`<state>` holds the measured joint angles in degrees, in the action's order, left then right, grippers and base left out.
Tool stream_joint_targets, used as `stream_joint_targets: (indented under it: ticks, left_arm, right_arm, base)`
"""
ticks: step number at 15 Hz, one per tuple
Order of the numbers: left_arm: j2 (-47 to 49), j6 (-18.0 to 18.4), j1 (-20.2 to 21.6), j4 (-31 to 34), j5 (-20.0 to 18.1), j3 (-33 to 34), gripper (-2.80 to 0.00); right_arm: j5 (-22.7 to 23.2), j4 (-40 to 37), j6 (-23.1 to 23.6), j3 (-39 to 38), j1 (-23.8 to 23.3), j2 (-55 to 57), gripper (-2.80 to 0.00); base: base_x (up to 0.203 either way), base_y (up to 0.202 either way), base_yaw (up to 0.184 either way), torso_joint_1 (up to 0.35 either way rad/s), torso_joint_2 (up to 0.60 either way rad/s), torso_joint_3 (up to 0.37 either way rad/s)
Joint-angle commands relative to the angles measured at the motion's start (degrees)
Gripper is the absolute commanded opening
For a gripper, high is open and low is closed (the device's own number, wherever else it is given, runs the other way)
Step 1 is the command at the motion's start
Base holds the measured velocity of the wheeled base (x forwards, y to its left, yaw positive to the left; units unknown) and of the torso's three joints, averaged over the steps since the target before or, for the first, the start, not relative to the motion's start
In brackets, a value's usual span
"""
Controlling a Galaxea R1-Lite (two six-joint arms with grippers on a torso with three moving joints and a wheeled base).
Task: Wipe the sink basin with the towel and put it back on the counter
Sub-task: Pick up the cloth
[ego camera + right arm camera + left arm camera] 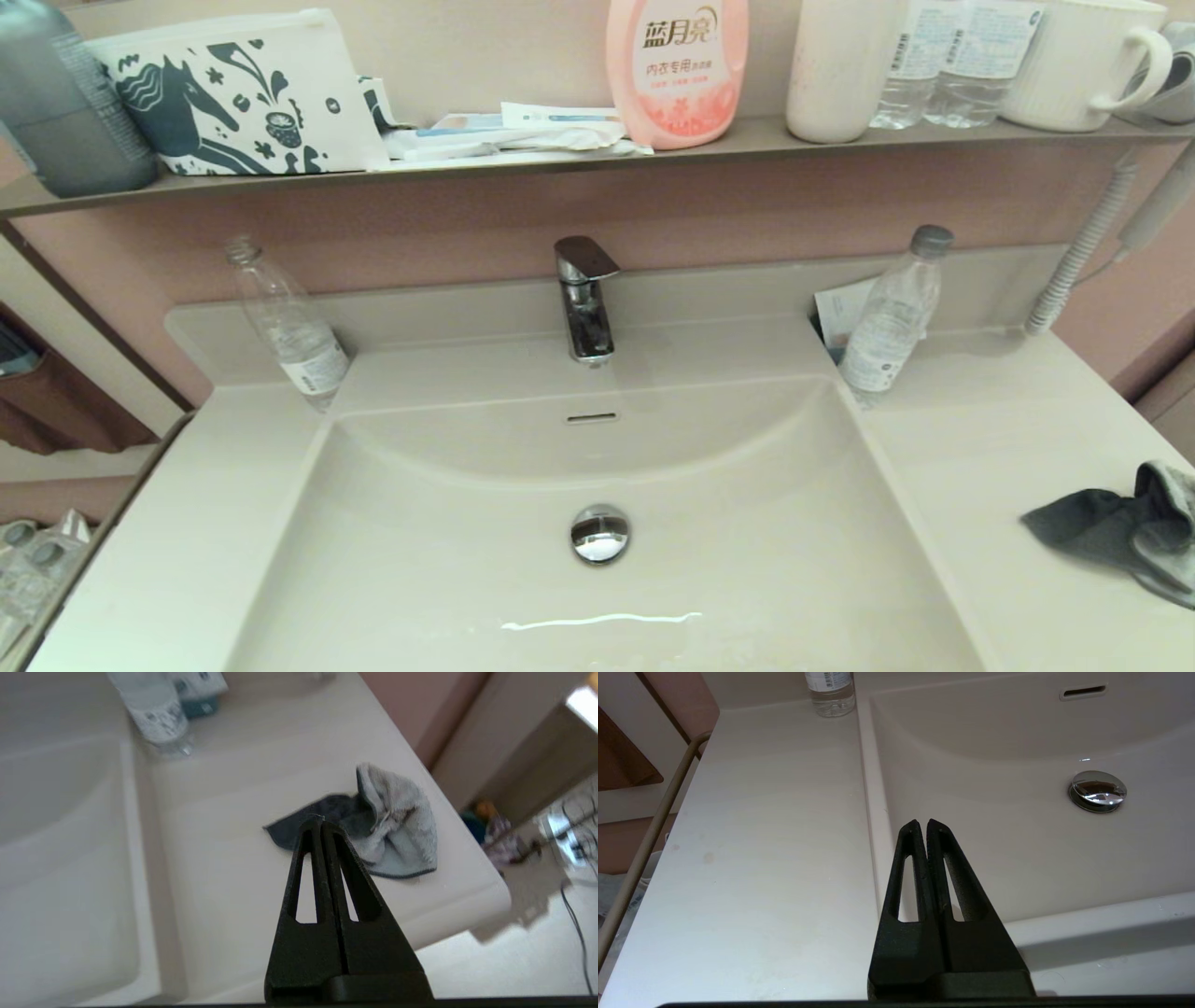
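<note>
With fingers pressed together and empty, the right gripper (322, 823) may push the towel (373, 826) off the counter (224, 826) edge instead of grasping it; the left gripper (923, 825), also closed empty, hovers by the sink basin (1017, 835).

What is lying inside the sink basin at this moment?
Only the chrome drain plug sits in the sink basin, with the overflow slot on its back wall. The towel lies outside, on the counter. The basin's near edge is out of view.

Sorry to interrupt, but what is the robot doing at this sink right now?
Nothing is being held. The crumpled charcoal-and-pale-grey towel lies on the off-white counter, right of the glossy off-white sink basin. The right hand hangs shut above the towel's dark edge; the left hand, also shut, sits over the basin's left rim.
</note>
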<state>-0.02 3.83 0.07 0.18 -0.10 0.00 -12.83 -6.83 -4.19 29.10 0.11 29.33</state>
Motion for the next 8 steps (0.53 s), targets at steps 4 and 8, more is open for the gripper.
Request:
stream_joint_targets:
  ticks: [4,8]
  left_arm:
    - [0.11,0.04,0.01,-0.01,0.01,0.00,-2.80]
    - [0.11,0.04,0.01,-0.01,0.01,0.00,-2.80]
  right_arm:
    - [-1.79,-1.38,-0.43,7.54,-3.39,26.41,-2.80]
    - [-2.09,-5.44,10.64,12.66,-15.85,40.58,-2.80]
  base:
    - [0.000,0.000,0.000,0.000,0.00,0.000]
    - [0.000,0.000,0.000,0.000,0.00,0.000]
